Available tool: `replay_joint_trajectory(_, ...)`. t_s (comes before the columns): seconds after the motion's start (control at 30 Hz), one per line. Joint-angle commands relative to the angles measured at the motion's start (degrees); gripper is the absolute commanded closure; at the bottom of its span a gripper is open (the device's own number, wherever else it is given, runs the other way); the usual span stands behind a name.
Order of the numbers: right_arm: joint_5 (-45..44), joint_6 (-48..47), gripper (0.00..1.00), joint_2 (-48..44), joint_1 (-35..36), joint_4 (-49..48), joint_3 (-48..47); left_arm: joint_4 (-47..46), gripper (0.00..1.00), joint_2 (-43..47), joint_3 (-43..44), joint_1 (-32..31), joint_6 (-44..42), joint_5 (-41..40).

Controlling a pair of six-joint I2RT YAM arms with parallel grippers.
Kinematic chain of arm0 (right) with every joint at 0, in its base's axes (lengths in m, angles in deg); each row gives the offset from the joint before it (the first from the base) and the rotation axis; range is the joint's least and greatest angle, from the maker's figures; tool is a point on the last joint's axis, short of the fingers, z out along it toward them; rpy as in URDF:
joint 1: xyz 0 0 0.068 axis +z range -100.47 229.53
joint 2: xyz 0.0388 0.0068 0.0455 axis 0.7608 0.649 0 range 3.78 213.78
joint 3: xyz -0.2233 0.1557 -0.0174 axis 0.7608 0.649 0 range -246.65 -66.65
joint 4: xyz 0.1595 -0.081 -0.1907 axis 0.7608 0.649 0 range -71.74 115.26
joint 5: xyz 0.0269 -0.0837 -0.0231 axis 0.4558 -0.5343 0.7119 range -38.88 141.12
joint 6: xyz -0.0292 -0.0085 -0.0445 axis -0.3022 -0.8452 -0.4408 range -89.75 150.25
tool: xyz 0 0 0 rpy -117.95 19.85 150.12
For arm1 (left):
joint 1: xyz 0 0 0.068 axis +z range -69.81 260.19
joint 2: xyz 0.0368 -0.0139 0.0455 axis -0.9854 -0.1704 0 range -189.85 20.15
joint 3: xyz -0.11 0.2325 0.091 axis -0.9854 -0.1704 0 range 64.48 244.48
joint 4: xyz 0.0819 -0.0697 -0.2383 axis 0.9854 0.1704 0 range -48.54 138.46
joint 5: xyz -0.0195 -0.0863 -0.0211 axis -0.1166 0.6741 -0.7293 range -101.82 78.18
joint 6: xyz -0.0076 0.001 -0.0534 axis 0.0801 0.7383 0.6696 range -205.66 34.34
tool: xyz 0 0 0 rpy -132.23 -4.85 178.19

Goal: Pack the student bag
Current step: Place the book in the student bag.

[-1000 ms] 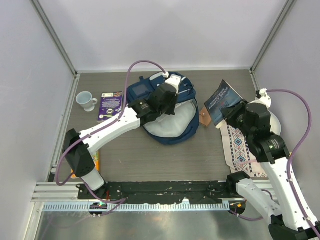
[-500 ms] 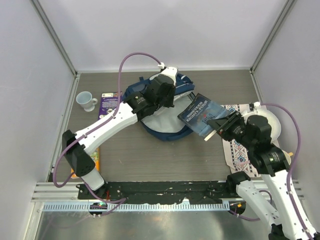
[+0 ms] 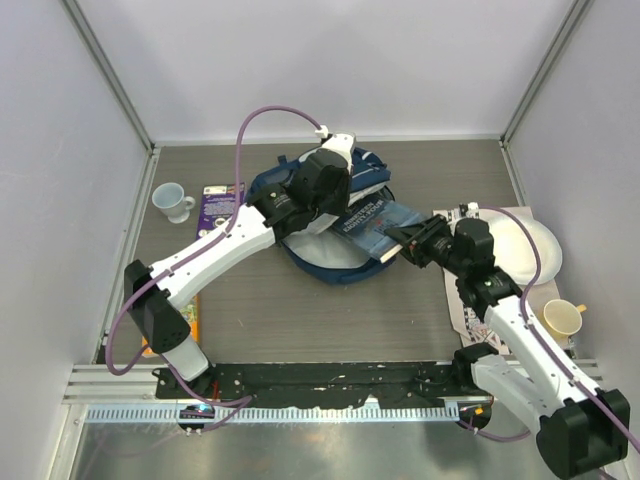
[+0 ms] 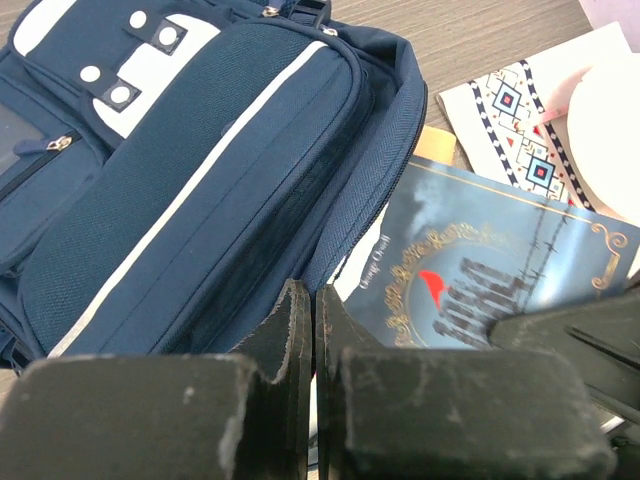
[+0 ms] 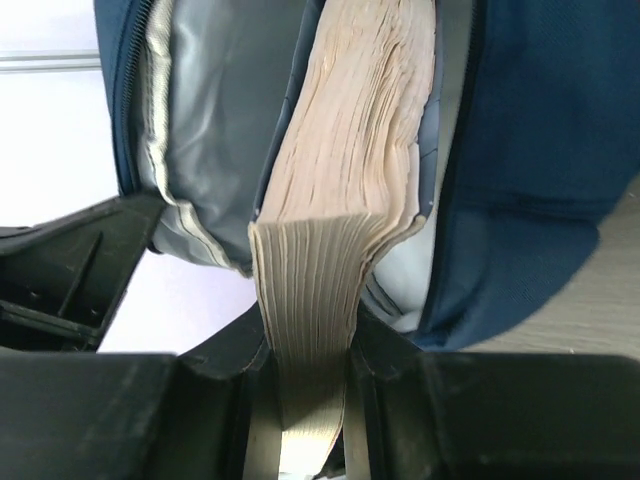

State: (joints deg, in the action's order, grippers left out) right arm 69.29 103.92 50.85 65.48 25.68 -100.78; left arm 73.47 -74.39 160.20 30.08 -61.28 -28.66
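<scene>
Student bag [image 3: 372,172] pretty much in the middle of the table [image 3: 300,320], nudged a bit toward 12 o'clock, navy front pockets facing up and mouth gaping toward 4 o'clock. Left gripper [image 4: 313,300] clamped tight on the zipper lip at the upper side of the bag's mouth. Right gripper [image 5: 305,350] over at 3 o'clock, jaws narrow and squeezed on a thick blue book [image 3: 368,228], far end already poked into the pale lining.

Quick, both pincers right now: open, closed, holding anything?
Left pincer: closed, at the student bag's opening edge; any pinch of fabric cannot be told.
Right pincer: closed on the book, its far end inside the bag.
</scene>
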Motion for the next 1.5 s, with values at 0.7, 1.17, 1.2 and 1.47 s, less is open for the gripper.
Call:
replay_joint_trajectory(0.7,-10.1,1.5,0.99,28.1,11.5,-50.6,-1.8,-7.1,1.0,1.6,3.8,0.1,0.3,1.8)
replay_joint_trajectory(1.17,-25.6,1.1,0.99,52.6,13.9,-71.7,-10.4,-5.5,1.0,2.7,4.3,0.1,0.1,2.7)
replay_joint_trajectory(1.2,-25.6,1.5,0.99,55.1,14.0,-71.7,-11.6,-5.7,1.0,2.9,4.2,0.1,0.1,2.8)
replay_joint_trajectory(1.47,-25.7,2.0,0.93,61.9,16.3,-70.6,-17.1,-7.7,1.0,2.3,2.9,0.5,0.3,3.1)
